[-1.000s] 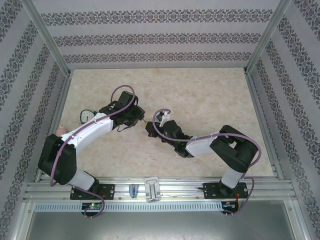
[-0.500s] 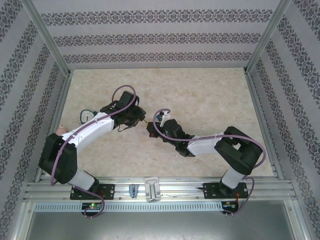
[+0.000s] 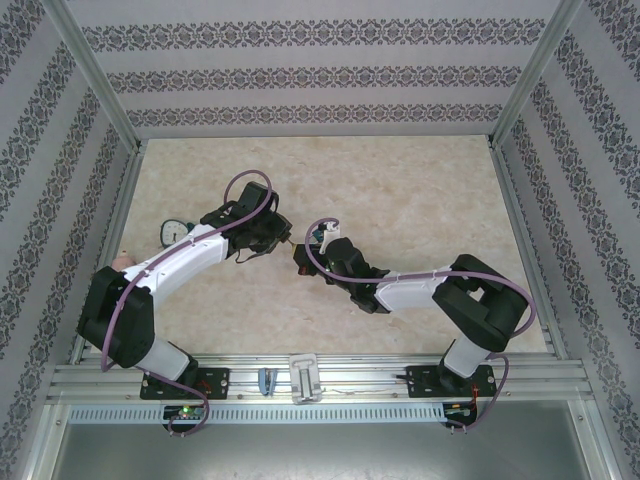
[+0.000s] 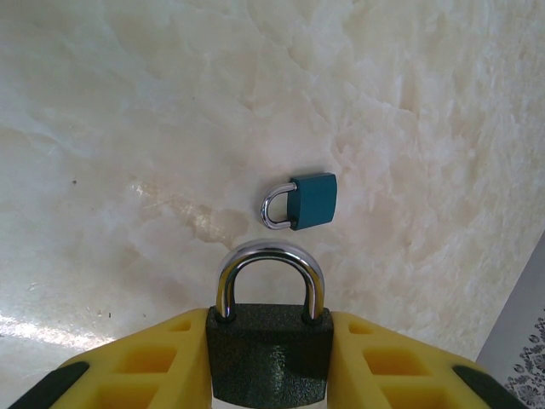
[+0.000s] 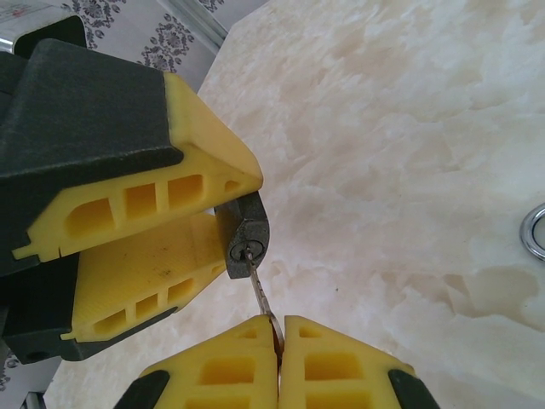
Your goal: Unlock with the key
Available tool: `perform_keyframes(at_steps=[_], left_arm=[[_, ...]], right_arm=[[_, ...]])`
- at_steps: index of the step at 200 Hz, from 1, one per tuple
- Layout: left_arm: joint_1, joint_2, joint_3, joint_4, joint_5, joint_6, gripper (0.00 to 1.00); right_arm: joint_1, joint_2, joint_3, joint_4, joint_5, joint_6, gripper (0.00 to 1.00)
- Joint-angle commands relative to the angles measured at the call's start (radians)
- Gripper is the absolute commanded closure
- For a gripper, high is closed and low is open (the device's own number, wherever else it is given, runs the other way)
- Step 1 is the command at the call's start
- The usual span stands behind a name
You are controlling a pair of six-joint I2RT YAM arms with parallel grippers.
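Note:
My left gripper (image 4: 268,322) is shut on a dark grey padlock (image 4: 268,358), its yellow fingers (image 4: 145,362) clamping the body's two sides and the steel shackle (image 4: 270,260) sticking out forward. In the right wrist view the padlock's underside (image 5: 245,245) faces me, with the keyhole showing. My right gripper (image 5: 279,324) is shut on a thin key (image 5: 261,294), whose tip sits in the keyhole. In the top view the left gripper (image 3: 275,236) and the right gripper (image 3: 303,258) meet mid-table.
A small teal padlock (image 4: 311,201) lies flat on the marble tabletop (image 4: 128,111) beyond the held padlock. A metal ring (image 5: 535,232) shows at the right edge of the right wrist view. Round objects (image 3: 175,232) lie near the left wall.
The right arm's elbow has drifted slightly right and its gripper has hardly moved. The left arm has held still.

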Motion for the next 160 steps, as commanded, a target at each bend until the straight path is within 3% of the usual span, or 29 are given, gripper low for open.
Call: perform_keyframes(at_steps=[1, 160], left_arm=[[-0.017, -0.017, 0.019, -0.032, 0.015, 0.018, 0.67], [-0.02, 0.062, 0.093, -0.111, 0.024, 0.054, 0.67]], right_arm=[[0.013, -0.025, -0.012, 0.004, 0.036, -0.004, 1.0], [0.014, -0.002, -0.021, 0.119, 0.006, 0.125, 1.0]])
